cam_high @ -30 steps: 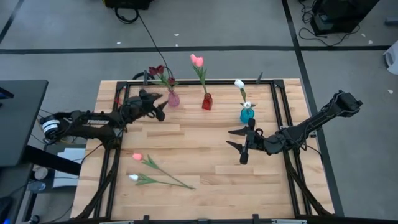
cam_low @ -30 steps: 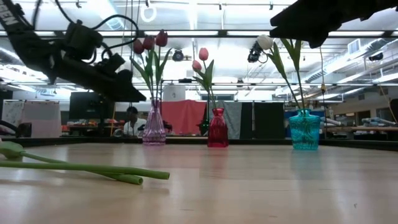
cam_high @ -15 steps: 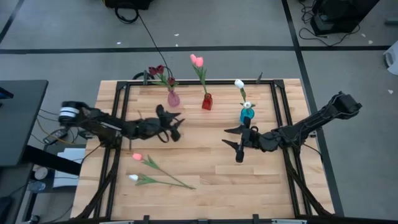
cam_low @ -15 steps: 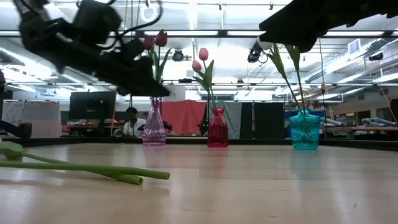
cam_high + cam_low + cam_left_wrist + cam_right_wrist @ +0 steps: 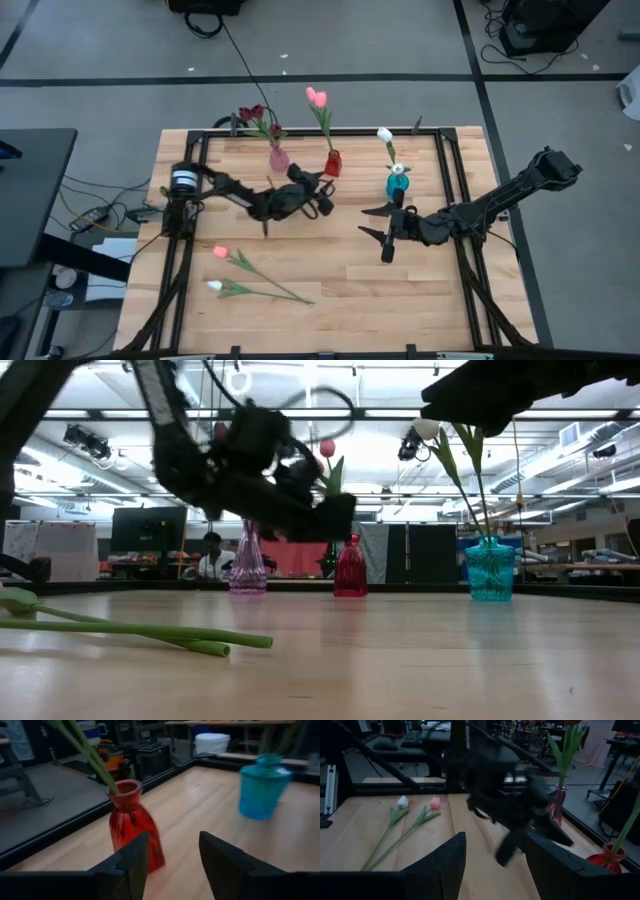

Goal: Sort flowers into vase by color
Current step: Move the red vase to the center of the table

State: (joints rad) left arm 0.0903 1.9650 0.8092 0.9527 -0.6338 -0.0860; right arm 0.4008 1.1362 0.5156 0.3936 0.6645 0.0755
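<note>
My left gripper (image 5: 322, 195) hung empty with fingers apart over mid-table, just beside the small red glass vase (image 5: 332, 163), which sat at about 1 o'clock from it. My right gripper (image 5: 385, 232) was also spread and held nothing, hovering by the teal glass vase (image 5: 397, 184). Remaining work: one pink-headed tulip (image 5: 240, 260) and one white-headed tulip (image 5: 250, 290), both lying flat on the wooden table (image 5: 340, 280) near its front-left. From my left claw they lay at roughly 7 o'clock, well apart. Long axes ran heads at 10 o'clock, stem ends at 4 o'clock. Left arm was nearer, so I judged the next pick was its job.
</note>
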